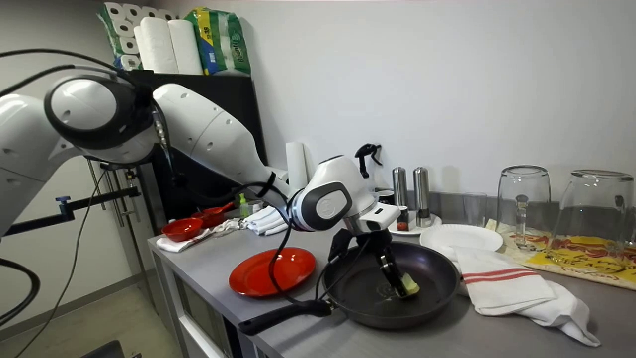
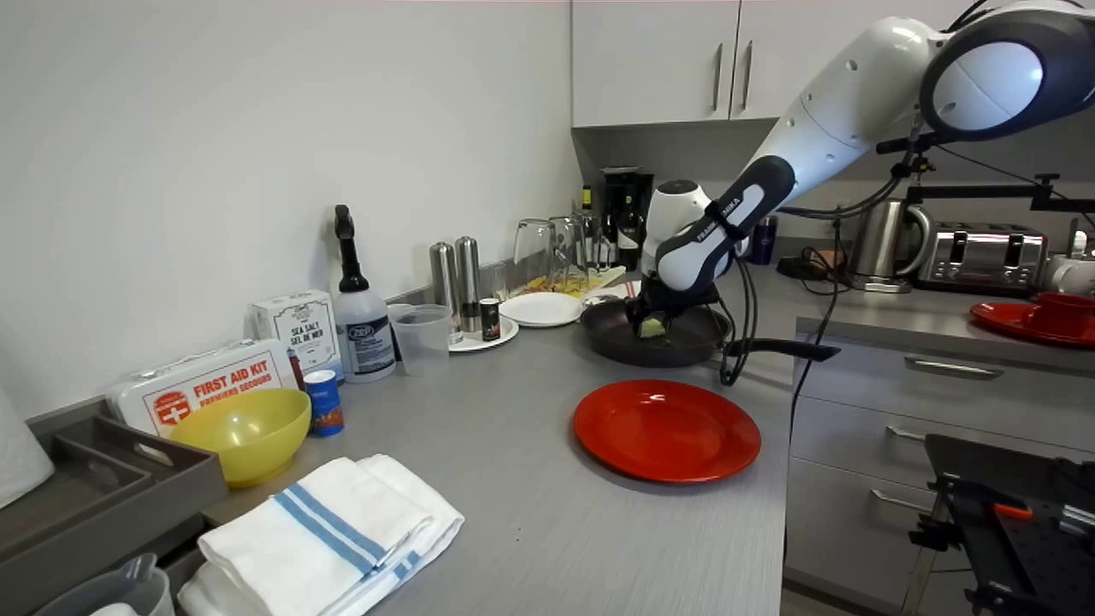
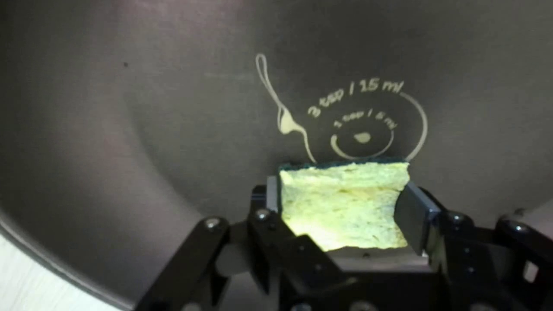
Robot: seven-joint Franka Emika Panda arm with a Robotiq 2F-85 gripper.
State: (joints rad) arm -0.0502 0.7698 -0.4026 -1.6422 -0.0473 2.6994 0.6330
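My gripper is shut on a yellow sponge with a dark green scouring layer. Its right finger presses into the sponge's side. The sponge is inside a dark frying pan, low over its floor beside the printed measuring rings. I cannot tell whether it touches the floor. The sponge also shows in both exterior views. The gripper points down into the pan, tilted. The pan's black handle reaches out over the counter's front edge. The pan also shows in an exterior view.
A red plate lies beside the pan. A striped white towel and a white plate lie close by. Metal mills, glass pitchers and a spray bottle stand along the wall. Cables hang near the handle.
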